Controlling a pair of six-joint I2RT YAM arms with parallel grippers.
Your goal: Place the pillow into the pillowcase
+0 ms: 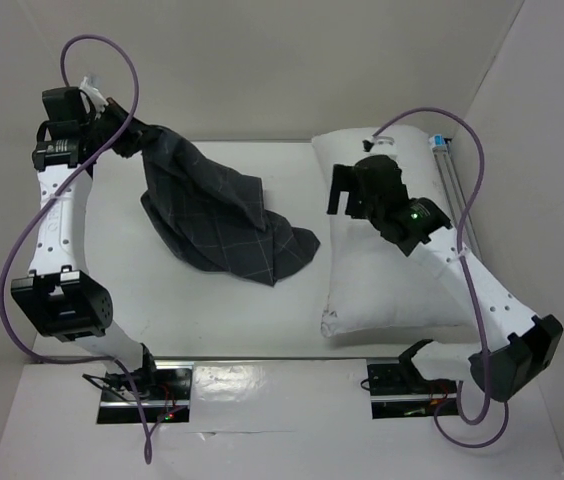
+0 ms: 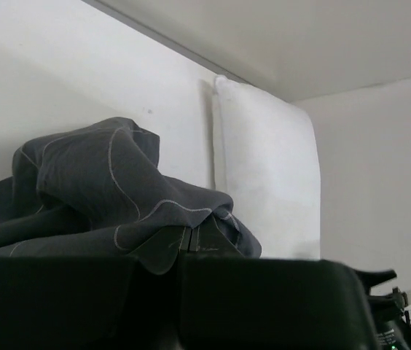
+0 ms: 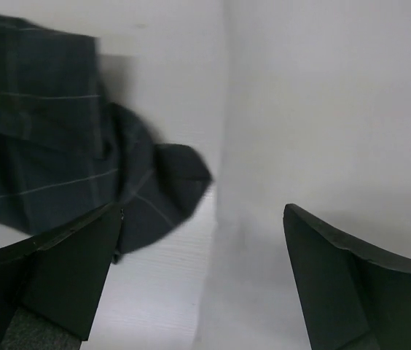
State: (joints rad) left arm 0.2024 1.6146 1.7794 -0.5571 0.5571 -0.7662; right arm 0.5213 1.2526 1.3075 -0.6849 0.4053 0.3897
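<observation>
Lying uncased at 3 o'clock on the counter [image 1: 262, 330], the pillow [image 1: 392, 280] has the right fingers [image 3: 337, 277] spread empty over its left edge, while the pillowcase [image 1: 222, 225] sags at 10 o'clock, a corner clenched in the left fingers [image 2: 81, 299], so insertion looks unstarted; no writing readable.
</observation>
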